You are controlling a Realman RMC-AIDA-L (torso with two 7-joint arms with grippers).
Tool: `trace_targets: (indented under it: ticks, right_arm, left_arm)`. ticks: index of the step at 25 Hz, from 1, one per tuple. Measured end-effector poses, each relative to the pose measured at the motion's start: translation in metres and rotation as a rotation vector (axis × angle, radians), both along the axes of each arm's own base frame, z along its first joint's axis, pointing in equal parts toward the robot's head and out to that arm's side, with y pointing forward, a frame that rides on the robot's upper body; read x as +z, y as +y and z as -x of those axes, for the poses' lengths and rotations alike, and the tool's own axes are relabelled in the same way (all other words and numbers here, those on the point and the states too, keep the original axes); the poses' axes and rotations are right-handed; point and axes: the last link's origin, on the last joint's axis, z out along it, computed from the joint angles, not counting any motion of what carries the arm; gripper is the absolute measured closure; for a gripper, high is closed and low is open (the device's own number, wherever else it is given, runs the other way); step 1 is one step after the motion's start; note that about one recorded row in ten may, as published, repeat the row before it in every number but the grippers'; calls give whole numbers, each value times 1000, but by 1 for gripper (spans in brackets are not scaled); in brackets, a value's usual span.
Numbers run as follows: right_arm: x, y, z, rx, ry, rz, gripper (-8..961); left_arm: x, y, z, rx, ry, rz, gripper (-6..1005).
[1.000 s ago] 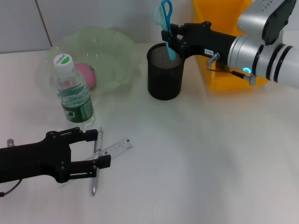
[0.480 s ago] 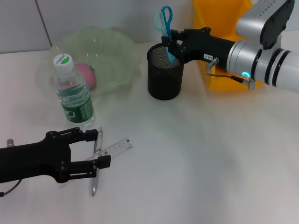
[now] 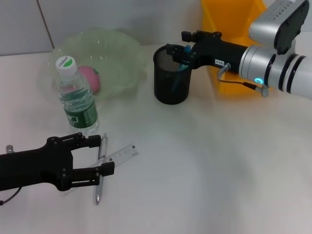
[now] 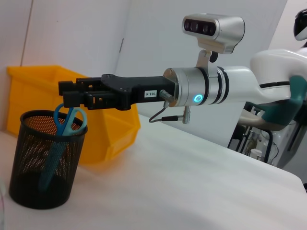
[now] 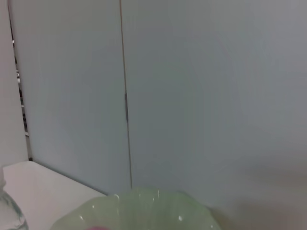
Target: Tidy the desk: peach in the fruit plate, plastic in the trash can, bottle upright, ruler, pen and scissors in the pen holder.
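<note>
The blue scissors (image 4: 65, 121) stand inside the black mesh pen holder (image 3: 171, 78), only their handles (image 3: 186, 49) showing at the rim. My right gripper (image 3: 177, 45) hovers open just over the holder's rim, seen too in the left wrist view (image 4: 70, 94). My left gripper (image 3: 103, 155) hovers open above the table at the front left, its fingertips both over the silver pen (image 3: 100, 168). The clear ruler (image 3: 123, 154) lies crossed with the pen. The pink peach (image 3: 90, 78) lies in the green fruit plate (image 3: 119, 46). The bottle (image 3: 75, 97) stands upright. The bottle is plastic.
A yellow bin (image 3: 233, 27) (image 4: 36, 88) stands behind the right arm, at the back right; it also shows behind the holder. The right wrist view shows a grey wall and the plate's rim (image 5: 144, 203).
The scissors, held high over the pen holder a second ago, have dropped down into it. The right gripper has lowered slightly and let go. The left arm has not moved.
</note>
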Motion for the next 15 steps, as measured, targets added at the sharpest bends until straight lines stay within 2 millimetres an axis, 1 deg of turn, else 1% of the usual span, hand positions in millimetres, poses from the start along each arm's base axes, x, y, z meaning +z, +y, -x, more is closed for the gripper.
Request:
trace_targets:
  ticks: [1,7,11,12,14,15]
  right_arm:
    - [1,0,0,1,4,0,541]
    - [5,-2,2,-1,49,0,347]
    - [12,-5,2,-8,90,6,207]
    - [19,-10,1,-5,120,12,172]
    - [29,-17,-1,5,156,25,175]
    - [29,-17,-1,5,156,25,177]
  left_arm:
    - [0,0,0,0,0,0,162]
    - [2,0,0,3,-5,-6,162]
    - [2,0,0,2,-6,-5,162]
    - [2,0,0,2,-6,-5,162]
    - [2,0,0,2,-7,-5,162]
    - [2,0,0,2,-7,-6,162]
